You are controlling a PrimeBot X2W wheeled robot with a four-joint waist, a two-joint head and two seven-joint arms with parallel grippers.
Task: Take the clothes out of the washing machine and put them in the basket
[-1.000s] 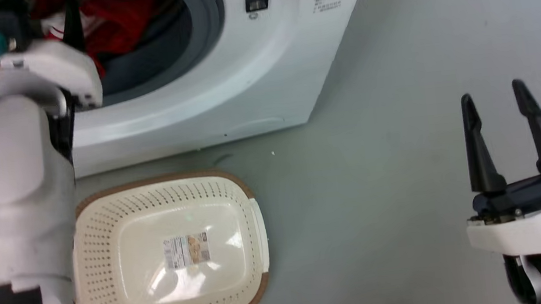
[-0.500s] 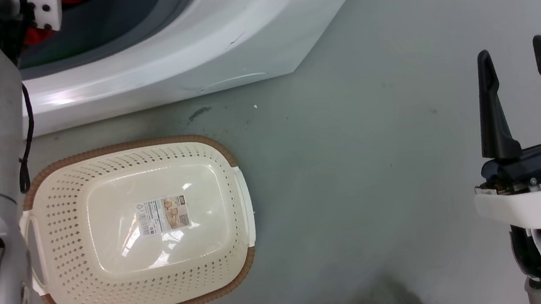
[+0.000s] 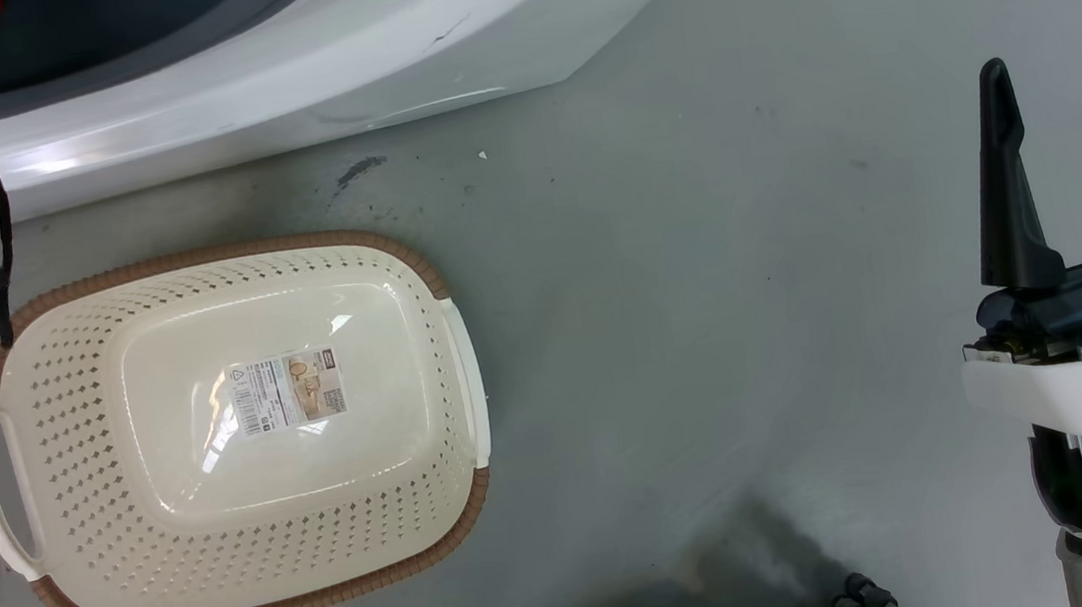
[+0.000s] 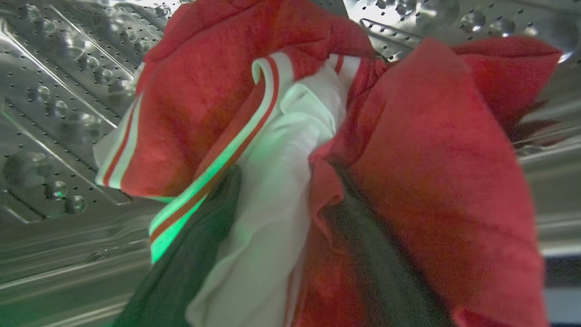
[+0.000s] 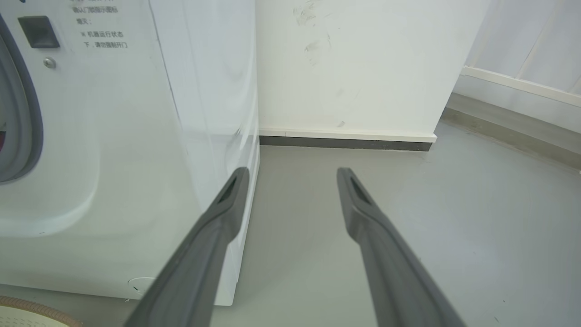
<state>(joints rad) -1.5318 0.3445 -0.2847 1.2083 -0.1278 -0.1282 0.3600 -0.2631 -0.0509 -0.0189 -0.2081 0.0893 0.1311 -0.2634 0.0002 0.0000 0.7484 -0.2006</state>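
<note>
the head camera has dipped since 0.5 s ago, so the large white front-loading washing machine (image 3: 274, 60) takes less of the top edge and the cream perforated plastic basket with a brown rim (image 3: 224, 251) sits higher in view. at the left, the left gripper (image 4: 285, 170) is inside the perforated steel drum (image 4: 54, 113), its 2 dark fingers apart and pushed into the red clothes with white trim (image 4: 190, 118). the basket lies on the grey floor (image 3: 704, 327), just in front of the washer. at the right, the right gripper (image 3: 1053, 54) hovers over the floor, fingers spread.
</note>
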